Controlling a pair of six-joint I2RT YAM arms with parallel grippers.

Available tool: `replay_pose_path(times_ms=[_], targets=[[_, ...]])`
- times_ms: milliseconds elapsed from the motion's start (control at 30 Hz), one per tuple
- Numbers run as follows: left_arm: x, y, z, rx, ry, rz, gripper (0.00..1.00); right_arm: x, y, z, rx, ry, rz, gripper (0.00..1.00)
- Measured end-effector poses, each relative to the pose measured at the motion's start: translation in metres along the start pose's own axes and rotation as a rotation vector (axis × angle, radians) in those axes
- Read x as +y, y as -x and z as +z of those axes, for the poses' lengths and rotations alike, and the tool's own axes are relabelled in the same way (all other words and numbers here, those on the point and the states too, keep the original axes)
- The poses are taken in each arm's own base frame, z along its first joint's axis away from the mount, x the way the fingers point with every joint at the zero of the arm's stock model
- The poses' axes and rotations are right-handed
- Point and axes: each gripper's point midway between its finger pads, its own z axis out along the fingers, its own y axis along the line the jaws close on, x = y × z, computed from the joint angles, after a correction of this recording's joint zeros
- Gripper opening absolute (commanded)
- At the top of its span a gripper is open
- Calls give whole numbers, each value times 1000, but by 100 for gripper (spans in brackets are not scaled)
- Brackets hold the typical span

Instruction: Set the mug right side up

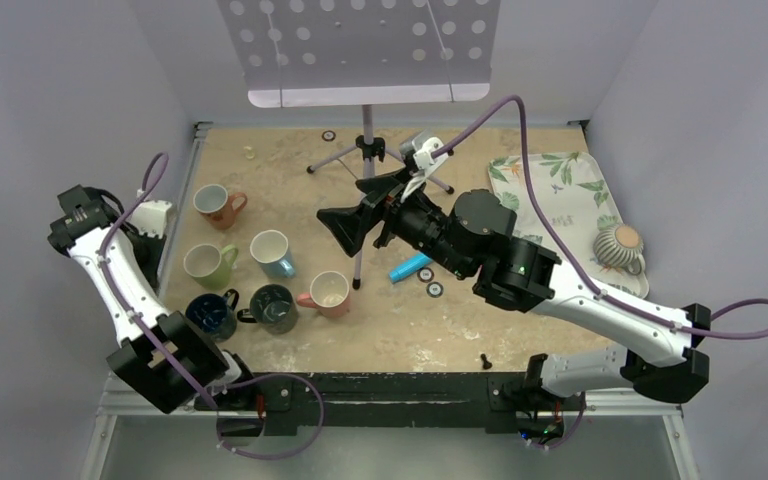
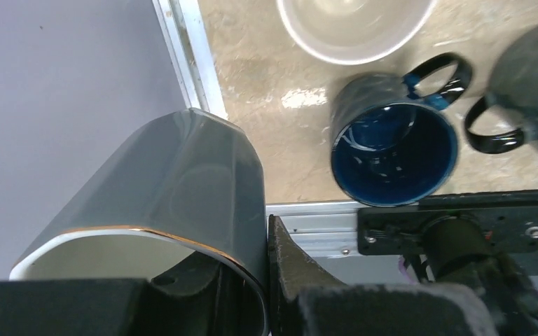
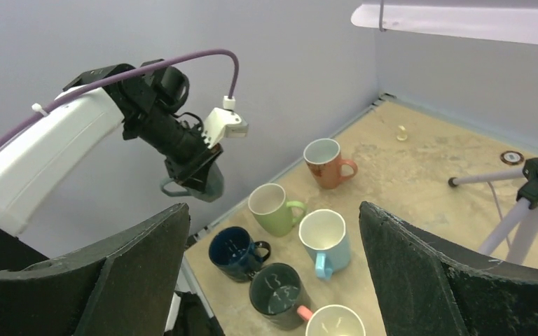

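Grey mug, gold-edged rim, pale inside, in left gripper

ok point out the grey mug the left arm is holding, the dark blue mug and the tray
grey mug [image 2: 182, 175], left wrist view, on its outer side wall
dark blue mug [image 2: 392, 150], left wrist view, inside its open mouth
tray [image 1: 550, 175], top external view, on a bare leaf-print patch near its far end
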Motion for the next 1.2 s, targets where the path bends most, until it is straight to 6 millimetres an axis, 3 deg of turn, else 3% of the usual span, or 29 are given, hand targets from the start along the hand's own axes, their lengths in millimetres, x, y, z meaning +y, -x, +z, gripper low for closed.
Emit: replay_pose_path(times_ms=[100, 267, 400, 567, 600, 700, 767, 900, 1033, 1200], targets=[[9, -14, 18, 42, -11, 5, 0, -6, -6, 0, 14, -25, -16, 95], [-13, -38, 61, 145, -165, 22, 0, -15, -8, -1, 15, -72, -33, 95], [-19, -47, 89, 204, -242, 10, 0, -24, -8, -3, 9, -113, -41, 95], [-22, -52, 102, 218, -260, 11, 0, -39, -4, -11, -8, -186, -52, 95], [-23, -52, 102, 218, -263, 9, 2, -45, -2, -14, -13, -212, -54, 95], [-24, -53, 103, 219, -269, 8, 27, -65, 3, -21, -22, -297, -58, 95], [-25, -53, 103, 216, -271, 7, 38, -87, 7, -28, -29, -382, -53, 95], [-31, -55, 113, 201, -289, 8, 50, -168, 12, -63, -57, -634, -22, 94], [-32, -45, 101, 146, -274, 8, 57, -263, 5, -139, -114, -971, 16, 98], [-22, -22, 67, 45, -208, 24, 61, -337, -4, -230, -216, -1313, 62, 98]])
